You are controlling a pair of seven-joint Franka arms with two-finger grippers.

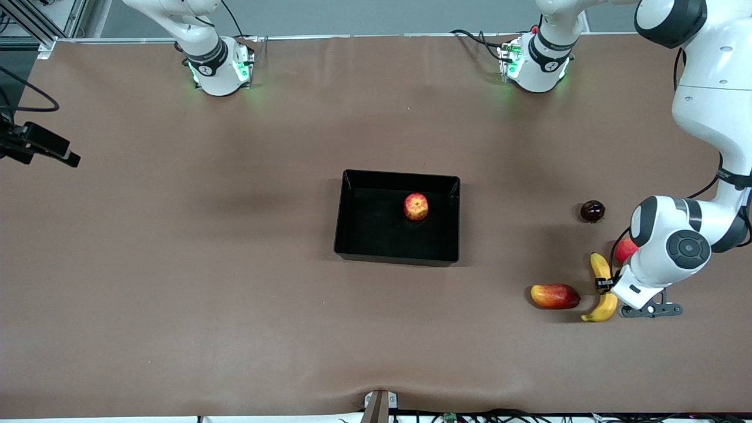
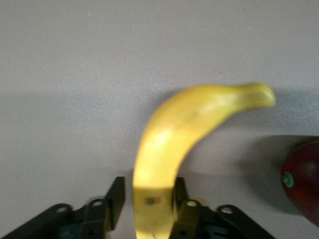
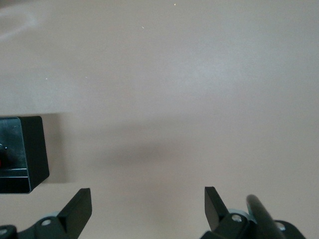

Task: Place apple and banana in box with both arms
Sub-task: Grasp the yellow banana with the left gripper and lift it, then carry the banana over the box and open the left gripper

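Banana between the left gripper's fingers, apple already boxed

We start with the table (image 1: 176,264), which fills the front view. The box (image 1: 352,235) sits at the frame's centre, and the apple (image 1: 416,206) lies inside it toward its upper wall. Low in the frame, at the left arm's end, the banana (image 1: 600,267) lies on the table just beside a mango-like fruit (image 1: 554,296). The left gripper (image 1: 605,286) is closing around its middle, with a gap still left beside one finger (image 2: 117,196).

We judge the banana light but soft-skinned and curved. A mid-length hold balances it, while hard squeezing would bruise it and a grip near the tip could let it swing.

The right gripper (image 3: 147,199) waits over bare table far from the box, jaws spread wide and empty
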